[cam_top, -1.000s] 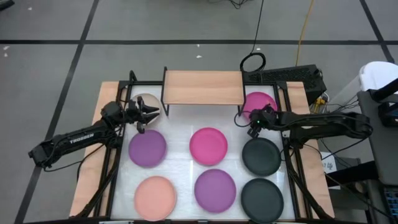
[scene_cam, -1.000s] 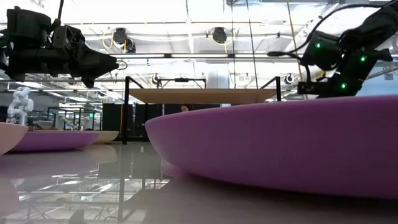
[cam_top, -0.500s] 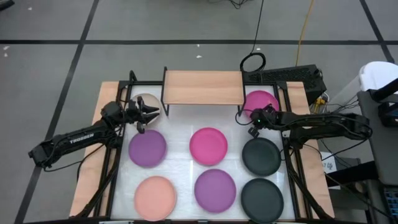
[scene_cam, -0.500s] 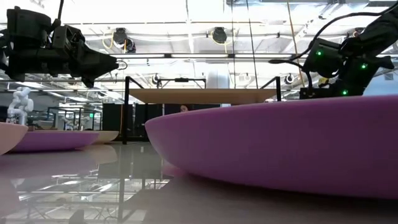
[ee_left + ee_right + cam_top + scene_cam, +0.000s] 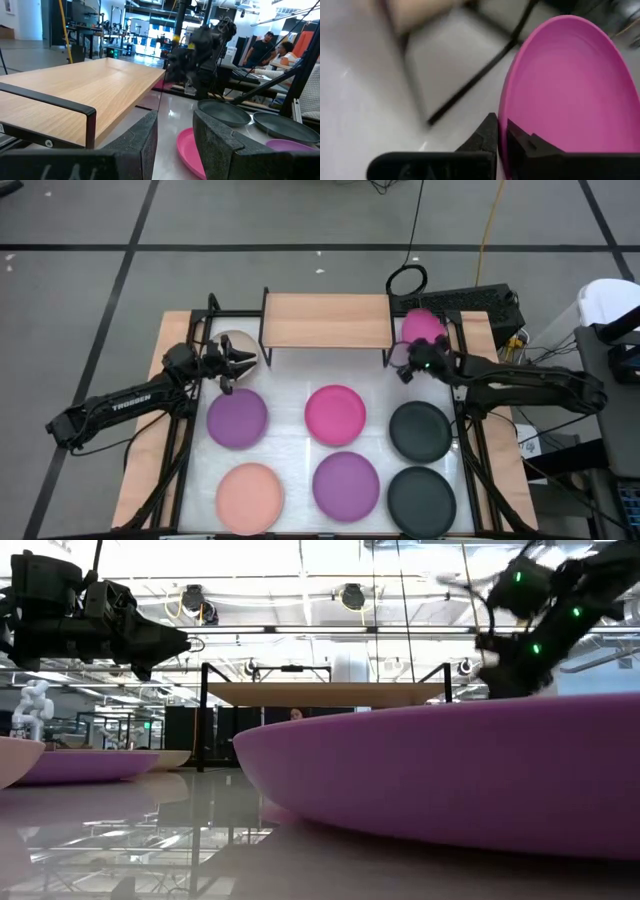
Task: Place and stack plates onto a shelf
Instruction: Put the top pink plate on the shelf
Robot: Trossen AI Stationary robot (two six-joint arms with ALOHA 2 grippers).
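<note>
The wooden shelf (image 5: 325, 320) stands at the table's far middle. My right gripper (image 5: 413, 363) is shut on a magenta plate (image 5: 422, 326) at the shelf's right end; the plate also shows in the right wrist view (image 5: 565, 85). My left gripper (image 5: 236, 364) hangs open and empty above the cream plate (image 5: 232, 341), left of the shelf. Lying flat on the table are a purple plate (image 5: 237, 418), a second magenta plate (image 5: 335, 415), a black plate (image 5: 420, 430), a peach plate (image 5: 250, 495), a second purple plate (image 5: 346, 485) and a second black plate (image 5: 421, 498). My right gripper pinches the magenta plate's rim (image 5: 504, 102) between its two fingers, one on the hollow upper face and one on the underside. The plate is tilted steeply. Whether its far edge still rests on the table, I cannot tell.
The shelf's black metal legs (image 5: 386, 352) stand close to the held plate. Black frame rails (image 5: 462, 380) run along the table's left and right sides. In the left wrist view, people show in the room beyond the table (image 5: 260, 47).
My right gripper has risen and gone toward the table's far edge with the magenta plate. The plate lay flat on the table a second ago; now its held edge is raised and it stands tilted by the shelf's right end.
</note>
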